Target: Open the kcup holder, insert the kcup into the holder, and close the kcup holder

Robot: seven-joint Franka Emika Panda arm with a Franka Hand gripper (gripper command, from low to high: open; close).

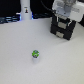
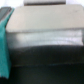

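While hovering over the black kcup holder (image 1: 62, 27) at the exterior view's upper right, near the table's far edge, the gripper (image 1: 64, 19) sits low against its top. Jaws hidden by the white gripper body and blur; cannot tell whether spread or pressed together. Wrist view blurred: only a pale flat slab above a dark band, probably the holder (image 2: 45, 30) seen close. Probably the first step in hand, opening the drawer; no tray visibly pulled out. Kcup (image 1: 35, 53), green-lidded, standing alone on the white table (image 1: 15, 60), well apart from the holder. Next: hook the drawer front and pull straight outward, keeping clear of the white column (image 1: 25, 10) behind.
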